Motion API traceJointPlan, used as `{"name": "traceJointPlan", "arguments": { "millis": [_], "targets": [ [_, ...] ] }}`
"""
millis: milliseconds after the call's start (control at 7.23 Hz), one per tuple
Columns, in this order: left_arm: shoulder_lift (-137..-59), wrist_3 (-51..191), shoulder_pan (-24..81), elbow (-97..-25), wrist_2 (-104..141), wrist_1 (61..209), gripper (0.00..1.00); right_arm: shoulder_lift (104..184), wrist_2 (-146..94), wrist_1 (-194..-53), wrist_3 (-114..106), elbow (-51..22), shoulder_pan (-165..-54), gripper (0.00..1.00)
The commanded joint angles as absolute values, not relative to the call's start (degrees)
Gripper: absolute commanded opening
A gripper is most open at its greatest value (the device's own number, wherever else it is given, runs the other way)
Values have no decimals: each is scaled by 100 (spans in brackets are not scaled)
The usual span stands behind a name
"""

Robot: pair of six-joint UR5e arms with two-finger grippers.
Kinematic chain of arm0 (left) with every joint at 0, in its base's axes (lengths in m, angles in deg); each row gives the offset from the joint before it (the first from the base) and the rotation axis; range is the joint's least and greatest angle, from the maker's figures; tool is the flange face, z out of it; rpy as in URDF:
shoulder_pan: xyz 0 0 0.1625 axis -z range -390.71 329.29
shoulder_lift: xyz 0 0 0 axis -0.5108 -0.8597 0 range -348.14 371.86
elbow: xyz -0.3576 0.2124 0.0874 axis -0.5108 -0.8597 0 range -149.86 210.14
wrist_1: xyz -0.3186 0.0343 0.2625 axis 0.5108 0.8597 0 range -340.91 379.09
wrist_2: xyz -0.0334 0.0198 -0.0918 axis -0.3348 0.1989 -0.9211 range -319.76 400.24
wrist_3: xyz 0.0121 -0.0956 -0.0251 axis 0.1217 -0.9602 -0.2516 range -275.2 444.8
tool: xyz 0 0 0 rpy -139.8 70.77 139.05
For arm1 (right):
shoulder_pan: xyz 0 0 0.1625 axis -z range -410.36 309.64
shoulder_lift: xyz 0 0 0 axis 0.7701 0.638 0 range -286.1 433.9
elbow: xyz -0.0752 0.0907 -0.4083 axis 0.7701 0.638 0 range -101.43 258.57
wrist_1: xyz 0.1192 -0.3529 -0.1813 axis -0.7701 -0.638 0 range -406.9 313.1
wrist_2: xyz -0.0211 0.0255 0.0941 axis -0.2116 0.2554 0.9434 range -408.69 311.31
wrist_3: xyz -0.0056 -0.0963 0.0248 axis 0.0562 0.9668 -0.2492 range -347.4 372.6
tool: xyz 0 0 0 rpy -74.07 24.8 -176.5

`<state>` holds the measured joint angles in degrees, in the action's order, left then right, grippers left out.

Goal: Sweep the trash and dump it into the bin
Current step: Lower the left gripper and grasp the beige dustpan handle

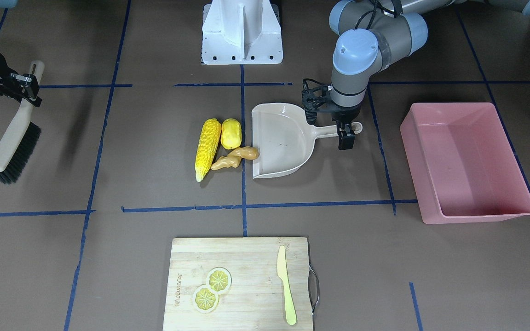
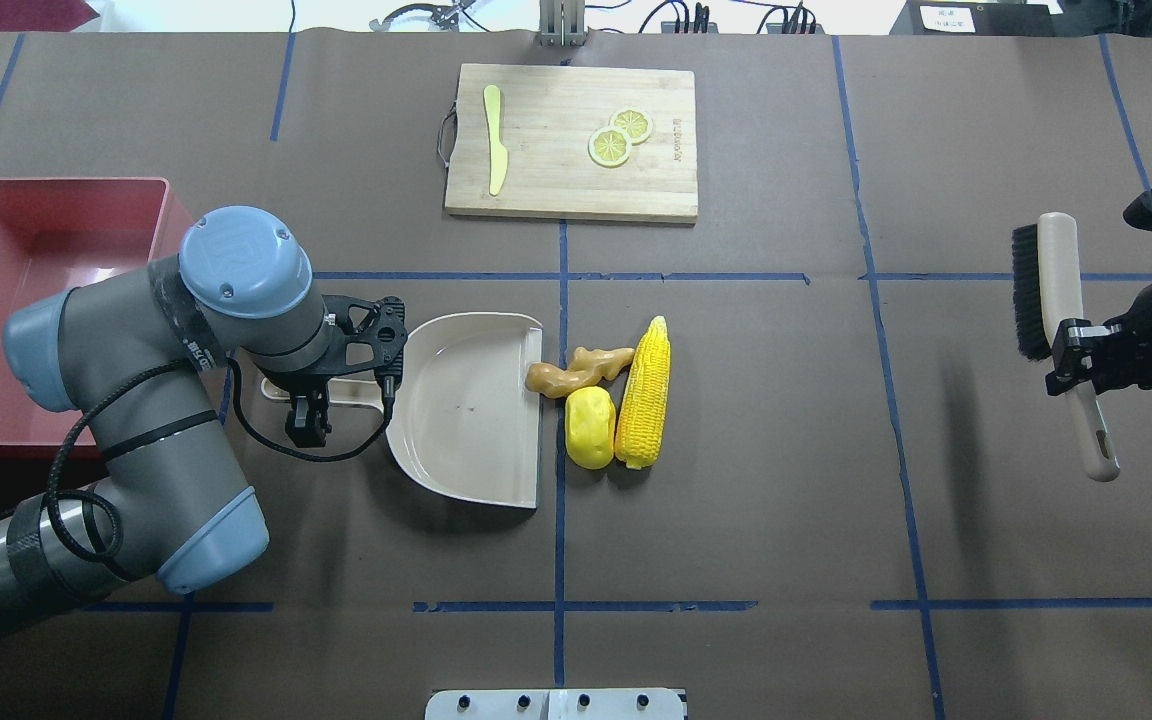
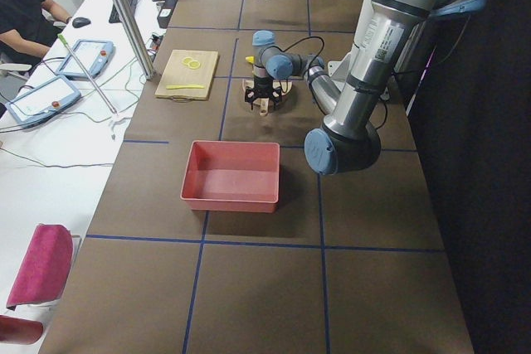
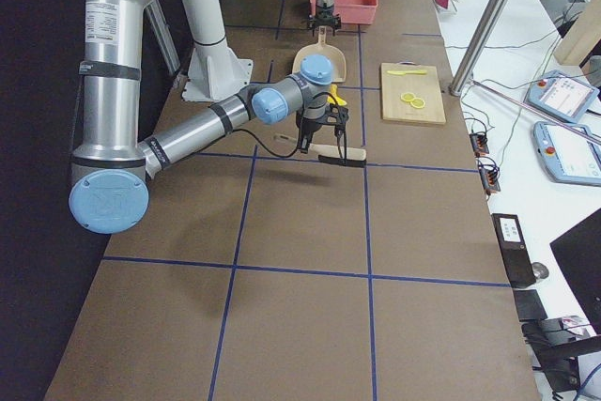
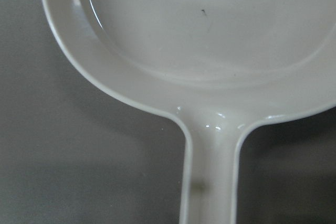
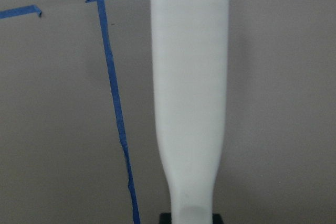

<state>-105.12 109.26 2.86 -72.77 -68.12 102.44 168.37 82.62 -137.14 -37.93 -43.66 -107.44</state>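
Note:
The trash lies mid-table: a corn cob (image 1: 207, 148), a yellow potato-like lump (image 1: 231, 133) and a ginger root (image 1: 235, 158) whose end touches the open lip of the beige dustpan (image 1: 281, 142). My left gripper (image 1: 344, 133) is open above the dustpan's handle, and the pan lies flat on the table; the left wrist view shows the handle (image 5: 210, 171). My right gripper (image 1: 28, 87) is shut on the handle of a black-bristled brush (image 1: 14, 138), held off the table far from the trash. The pink bin (image 1: 419, 170) stands empty beyond the dustpan's handle end.
A wooden cutting board (image 1: 242, 262) with two lemon slices (image 1: 212, 287) and a pale yellow knife (image 1: 286, 285) lies at the operators' side. The robot's white base (image 1: 242, 32) stands at the opposite edge. Blue tape lines cross the brown table.

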Motion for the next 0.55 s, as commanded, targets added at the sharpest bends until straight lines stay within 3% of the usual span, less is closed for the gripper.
{"name": "traceJointPlan", "arguments": {
  "millis": [0, 138, 415],
  "targets": [
    [-10643, 10906, 172, -7095, -6795, 10197, 80, 16812, 8262, -13743, -3794, -4360, -10714, 0],
    [-10670, 10915, 154, -7032, -6787, 10197, 68, 16812, 8262, -13743, -3794, -4360, -10714, 0],
    [-10670, 10923, 172, -7076, -6578, 10162, 11, 16812, 8262, -13743, -3794, -4369, -10714, 0]
  ]
}}
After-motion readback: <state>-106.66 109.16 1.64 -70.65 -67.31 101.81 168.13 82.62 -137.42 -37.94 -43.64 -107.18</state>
